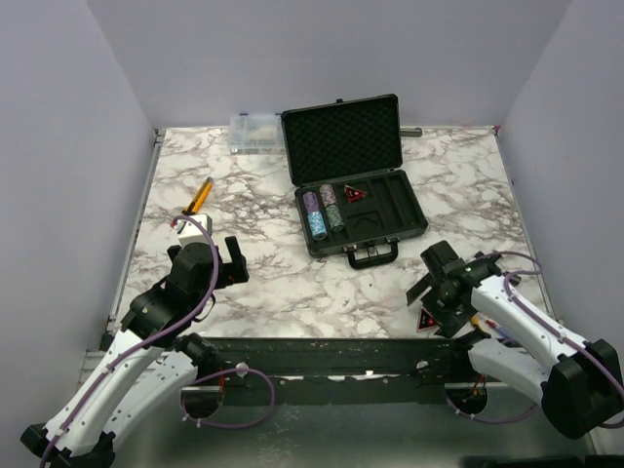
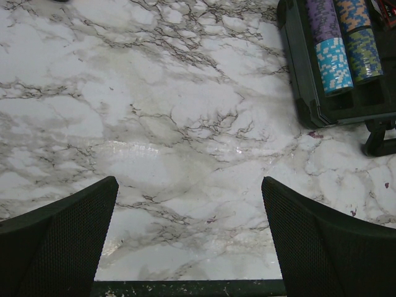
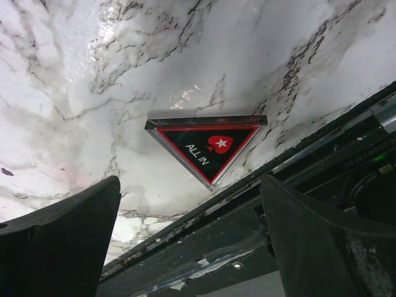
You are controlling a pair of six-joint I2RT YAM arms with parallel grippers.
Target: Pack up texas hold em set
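— Case?
— Black briefcase [image 1: 356, 185], open, toward back of worktop [image 1: 263, 283], a little right of centre. Foam-lined lid propped up on the far side. Slotted tray flat, handle [image 1: 370, 255] facing the arms.

— Chips?
— Chip stacks [image 1: 322, 213] on their sides in the left slots of the tray, two rows side by side. Purple then light blue in one row; orange-blue then green-dark in the next. Also caught in upper right corner of left wrist view.

— Triangles?
— First triangle [image 1: 354, 193], red and black, inside the tray just right of the chips. Second triangle [image 3: 207, 148] out on bare marble near the front edge, well apart from the case. Flat, face up, lettered "ALL IN" under a red spade.

— Right claw?
— Right claw [image 3: 189, 182] released, fingers spread wide. Over the second triangle, which shows between the two fingers in the wrist view. No contact seen, nothing grasped.

— Left claw?
— Left claw [image 2: 189, 182] released too, spread wide above bare marble, left of the case's near corner. Nothing between the fingers.

— Anything else out?
— Clear organiser box [image 1: 255, 132] at back, just beside the lid's left edge. Orange-handled tool [image 1: 201, 195] on the left side, apart from both.
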